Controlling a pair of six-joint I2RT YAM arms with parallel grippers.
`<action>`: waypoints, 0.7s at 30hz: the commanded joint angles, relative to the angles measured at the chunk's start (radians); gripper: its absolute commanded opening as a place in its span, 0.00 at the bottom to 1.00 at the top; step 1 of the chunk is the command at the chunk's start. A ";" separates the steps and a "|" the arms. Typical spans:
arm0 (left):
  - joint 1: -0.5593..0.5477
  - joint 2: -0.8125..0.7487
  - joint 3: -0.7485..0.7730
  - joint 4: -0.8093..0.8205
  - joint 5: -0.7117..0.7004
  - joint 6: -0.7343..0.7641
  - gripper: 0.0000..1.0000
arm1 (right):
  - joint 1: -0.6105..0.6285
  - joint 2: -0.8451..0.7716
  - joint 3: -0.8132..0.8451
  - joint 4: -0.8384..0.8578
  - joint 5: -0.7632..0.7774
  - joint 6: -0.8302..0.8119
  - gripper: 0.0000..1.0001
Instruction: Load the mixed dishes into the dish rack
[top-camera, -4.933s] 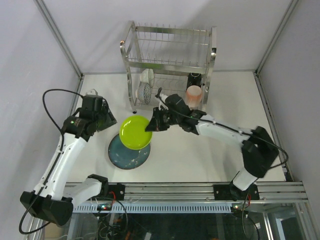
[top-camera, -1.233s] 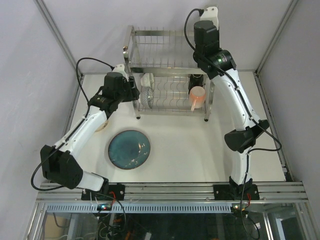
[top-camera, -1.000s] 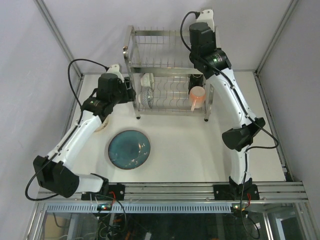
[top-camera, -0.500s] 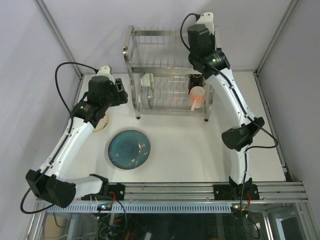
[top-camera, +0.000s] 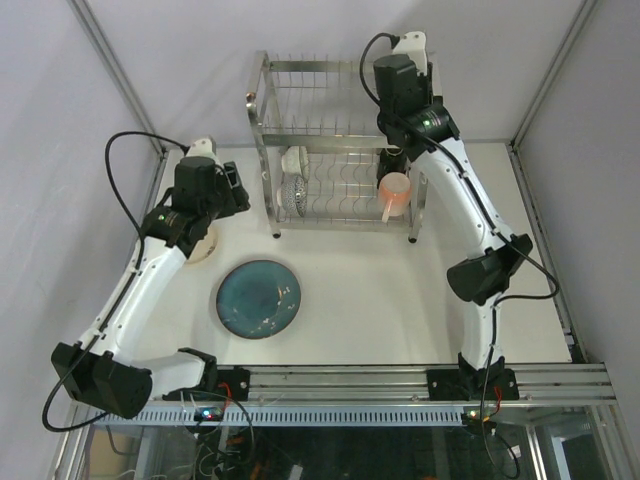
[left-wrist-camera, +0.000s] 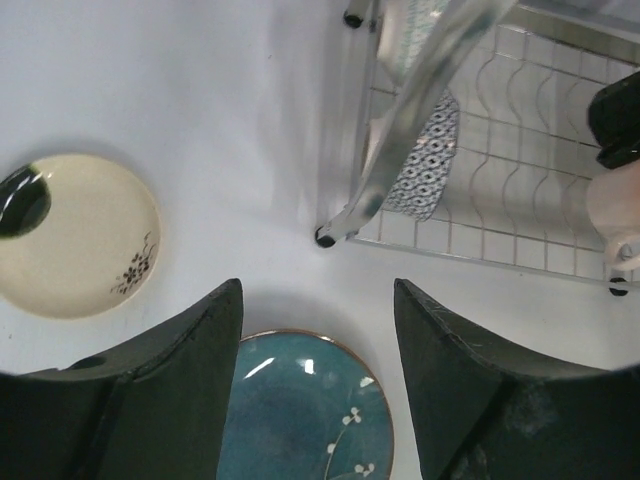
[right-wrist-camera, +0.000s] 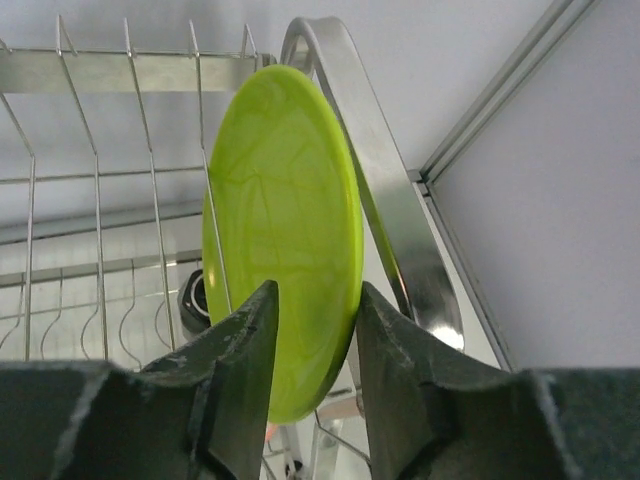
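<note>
My right gripper (right-wrist-camera: 315, 300) is opening around the lime-green plate (right-wrist-camera: 285, 220). The plate stands on edge among the upper-tier wires at the right end of the dish rack (right-wrist-camera: 100, 70). In the top view this gripper (top-camera: 397, 90) is over the rack (top-camera: 340, 130) and hides the plate. My left gripper (left-wrist-camera: 318, 290) (top-camera: 232, 185) is open and empty above the table, left of the rack. The blue-grey plate (top-camera: 258, 298) and the cream black-marked plate (left-wrist-camera: 75, 235) lie flat on the table. The patterned bowl (top-camera: 290, 193), pink mug (top-camera: 393, 192) and dark-handled mug (top-camera: 392, 158) are in the lower tier.
A pale dish (top-camera: 296, 159) stands behind the bowl in the lower tier. The rack's front left post and foot (left-wrist-camera: 325, 238) are just ahead of my left fingers. Grey walls and a metal frame enclose the table.
My left arm has drawn back leftward from the rack's left side. My right arm, which earlier carried the green plate low over the table, now stays almost still at the rack's top tier.
</note>
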 joint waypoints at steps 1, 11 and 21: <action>0.049 -0.061 -0.097 -0.001 -0.020 -0.081 0.67 | -0.015 -0.123 -0.047 0.043 -0.021 0.008 0.38; 0.234 -0.101 -0.273 0.041 0.069 -0.271 0.69 | -0.042 -0.285 -0.235 0.140 -0.149 0.039 0.51; 0.441 -0.150 -0.426 0.057 0.119 -0.497 0.70 | -0.069 -0.432 -0.315 0.196 -0.296 0.114 0.57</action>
